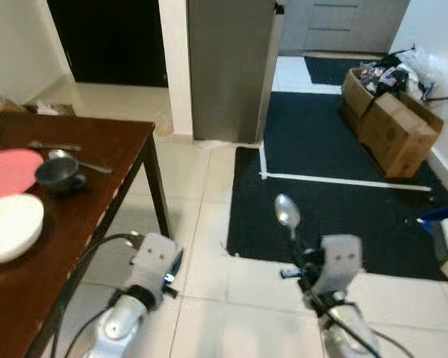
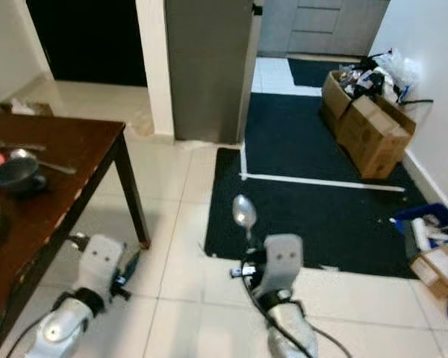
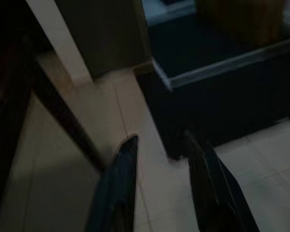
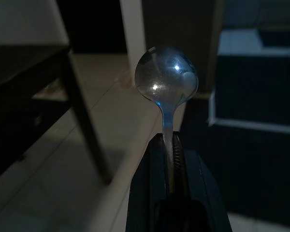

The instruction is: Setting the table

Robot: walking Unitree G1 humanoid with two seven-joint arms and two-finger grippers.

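Two grippers sit nearest you, low in the head view: your right gripper [image 4: 173,145] at about 5 o'clock has its fingers clamped together on the handle of a metal spoon [image 1: 287,212], which points forward with the bowl at the far end, over the tiled floor [image 1: 209,298] at the edge of the black mat [image 1: 336,201]. Your left gripper [image 3: 159,159] at about 7 o'clock hangs just beside the table edge with its fingers [image 3: 121,183] apart and nothing between them. Over at 9 o'clock you have the dark wooden table [image 1: 82,216], carrying a white plate [image 1: 11,227] closest to you, then a pink plate [image 1: 7,171] touching or overlapping it, a dark cup [image 1: 58,175] just beside the pink plate, and behind the cup another spoon [image 1: 78,158] and one more piece of cutlery [image 1: 52,145] too blurred to name. Farther out at 12 o'clock stands a tall grey cabinet [image 1: 228,67], and at 2 o'clock you see cardboard boxes [image 1: 388,119] full of clutter against the wall.
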